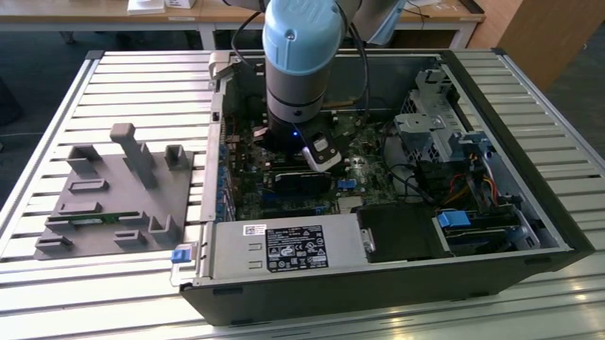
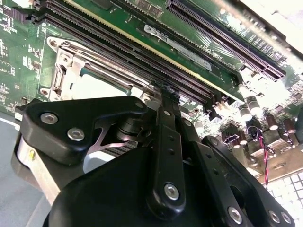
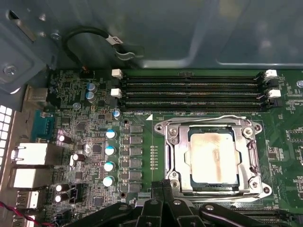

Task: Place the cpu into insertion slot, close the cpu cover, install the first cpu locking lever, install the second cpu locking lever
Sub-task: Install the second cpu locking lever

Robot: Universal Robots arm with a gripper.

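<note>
Nearest us in the first wrist view, the tool has its black fingers pressed together w/ nothing between them. Just beyond the tips we see the cpu, a dull silver square w/ a tan smear, seated in the slot. The cover lies flat round it, a silvery frame. Farther back run long black slots.

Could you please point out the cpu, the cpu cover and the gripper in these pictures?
cpu [image 3: 213,158]: first wrist view, middle of its metal top.
cpu cover [image 3: 173,158]: first wrist view, side bar of the frame.
gripper [image 3: 162,185]: first wrist view, at the fingertips.
</note>
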